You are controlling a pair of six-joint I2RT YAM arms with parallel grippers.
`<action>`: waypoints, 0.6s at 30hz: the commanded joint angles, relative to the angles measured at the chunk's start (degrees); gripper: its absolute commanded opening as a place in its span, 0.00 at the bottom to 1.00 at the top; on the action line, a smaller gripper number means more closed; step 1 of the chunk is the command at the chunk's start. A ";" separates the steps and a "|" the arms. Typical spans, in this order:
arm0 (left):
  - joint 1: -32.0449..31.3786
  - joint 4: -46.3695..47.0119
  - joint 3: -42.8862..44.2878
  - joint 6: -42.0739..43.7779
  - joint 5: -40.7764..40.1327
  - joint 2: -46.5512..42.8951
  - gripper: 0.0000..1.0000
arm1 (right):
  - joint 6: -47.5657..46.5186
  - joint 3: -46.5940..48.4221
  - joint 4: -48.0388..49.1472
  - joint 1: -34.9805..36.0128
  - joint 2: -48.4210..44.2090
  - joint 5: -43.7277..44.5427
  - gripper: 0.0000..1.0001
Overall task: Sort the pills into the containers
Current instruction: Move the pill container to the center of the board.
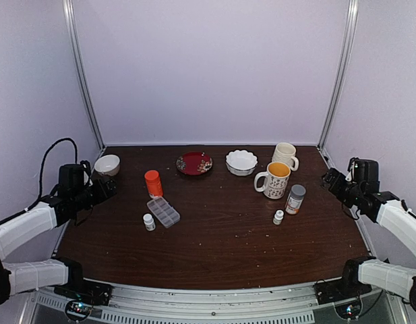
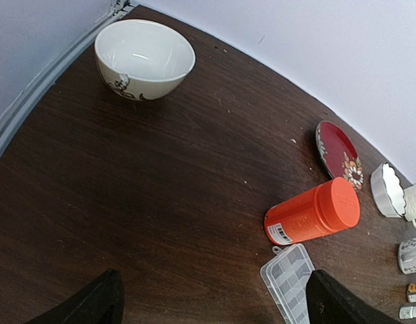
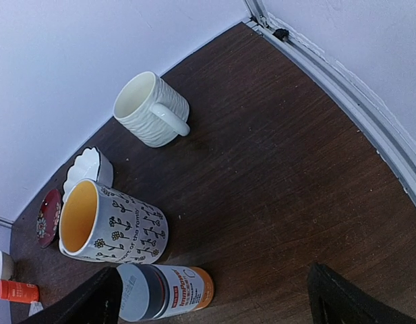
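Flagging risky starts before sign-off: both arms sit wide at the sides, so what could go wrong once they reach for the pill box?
1. The pill box lies close between the orange bottle and a small white bottle; the open left gripper reaching in could tip either.
2. The grey-capped bottle stands right beside the flowered mug, with a second small white bottle near, leaving the right gripper little room.

This looks like a robotics laboratory test booth: a dark brown wooden table (image 1: 221, 250) is closed in behind and on both sides by plain white wall panels (image 1: 208, 67) held in thin aluminium posts (image 1: 83, 74), and a slotted grey metal rail (image 1: 208, 300) runs along its near edge.
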 commanded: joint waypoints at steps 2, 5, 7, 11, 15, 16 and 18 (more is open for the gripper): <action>-0.15 4.02 0.00 1.91 8.87 0.63 0.97 | 4.50 -0.81 3.11 -0.18 -0.77 -2.51 1.00; -0.15 4.84 0.24 4.56 13.58 2.12 0.98 | 3.96 -2.35 6.35 -0.11 -1.98 -3.86 1.00; -0.15 7.47 -0.45 4.63 15.33 3.07 0.98 | 3.09 -1.83 6.38 0.41 -2.18 -4.18 1.00; -0.26 11.48 -2.90 3.76 17.80 4.51 0.98 | 0.82 2.09 4.44 4.41 -2.49 -3.08 1.00; -1.09 10.20 -1.69 4.50 17.12 6.83 0.98 | -5.19 10.15 -2.62 13.47 -1.30 4.22 1.00; -1.19 10.89 -1.63 4.45 17.67 7.50 0.98 | -6.32 11.77 -3.69 15.92 -0.61 5.60 1.00; -1.38 13.02 -1.71 4.38 20.59 9.20 0.97 | -7.79 14.42 -4.67 19.87 1.51 6.76 1.00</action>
